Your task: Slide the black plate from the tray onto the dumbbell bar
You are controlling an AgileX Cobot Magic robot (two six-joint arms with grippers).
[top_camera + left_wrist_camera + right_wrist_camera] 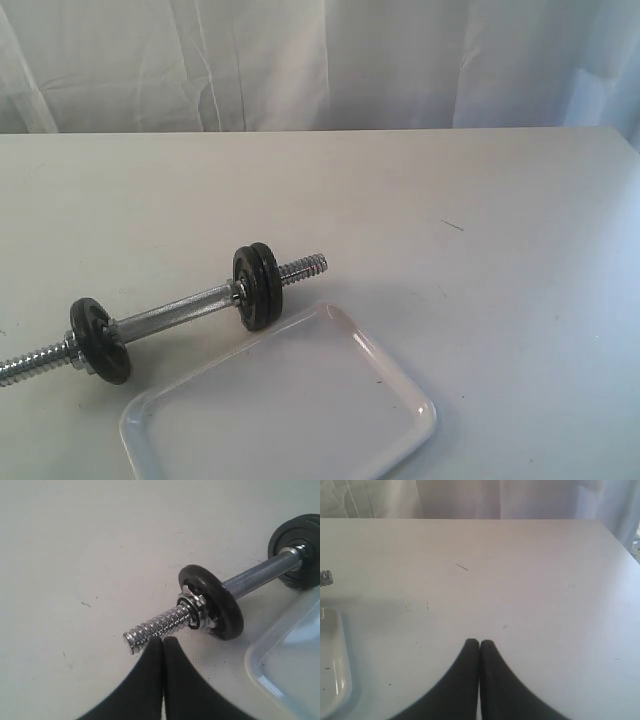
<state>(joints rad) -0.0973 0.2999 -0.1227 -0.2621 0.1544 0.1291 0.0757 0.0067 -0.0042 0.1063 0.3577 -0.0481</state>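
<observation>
Exterior view: the dumbbell bar [180,315], a slim chrome rod with a smooth middle and coarse threaded ends, is seen lying aslant on the pale table [480,200], just beside the long rim of the tray [300,410]. The tray is shown as shallow, glossy and white, with rounded corners and a low raised rim. Near the far threaded end a doubled pack of two black discs is carried on the bar, face to face and upright. The outer one, toward the thread, is taken to be the black plate [272,290], round, dark and dull. Its finish cannot be told apart with certainty from that of its neighbour. A single black disc [100,340] is seated near the other end. A white curtain [300,60] is hung behind the table.

Left wrist view: the left gripper [163,641] is shown with its dark fingers pressed together on nothing, close to the threaded end [155,630], where a chrome nut [192,607] is set against the single disc.

Right wrist view: the right gripper [479,643] is likewise clenched and empty, over bare table, well apart from the tray's corner.
</observation>
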